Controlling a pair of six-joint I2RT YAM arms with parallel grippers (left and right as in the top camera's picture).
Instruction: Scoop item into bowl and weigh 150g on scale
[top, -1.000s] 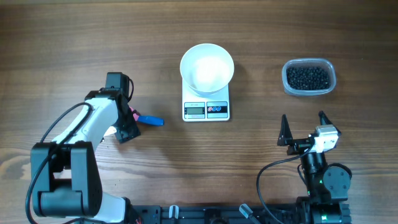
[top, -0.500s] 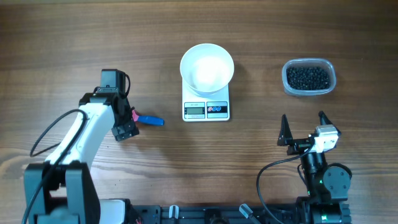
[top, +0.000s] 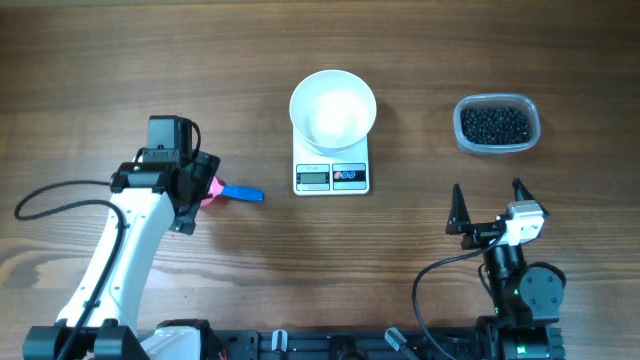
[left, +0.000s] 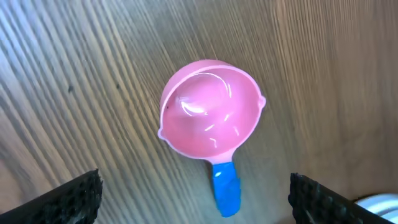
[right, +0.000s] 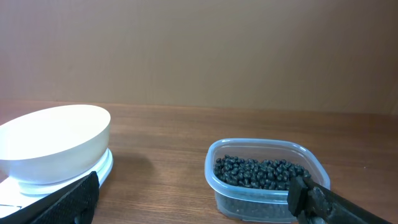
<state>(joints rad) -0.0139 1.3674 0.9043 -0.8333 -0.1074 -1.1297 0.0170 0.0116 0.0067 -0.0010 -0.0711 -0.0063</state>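
A pink scoop (left: 211, 118) with a blue handle (left: 226, 186) lies flat on the table, left of the scale. My left gripper (left: 194, 196) hangs above it, open, with its fingers far apart on either side of the handle and not touching it. From overhead the handle (top: 241, 193) sticks out to the right of the left gripper (top: 195, 195). The white bowl (top: 333, 108) stands empty on the white scale (top: 332, 177). The black grains (top: 494, 124) fill a clear plastic tub (right: 267, 186) at the right. My right gripper (top: 487, 188) is open near the front edge, holding nothing.
The bowl (right: 56, 140) and the tub sit about a bowl's width apart, with bare wood between them. A black cable (top: 60, 195) trails from the left arm across the left side of the table.
The left gripper has opened wider and risen over the scoop. The scoop has stayed in place. The right arm has not moved.
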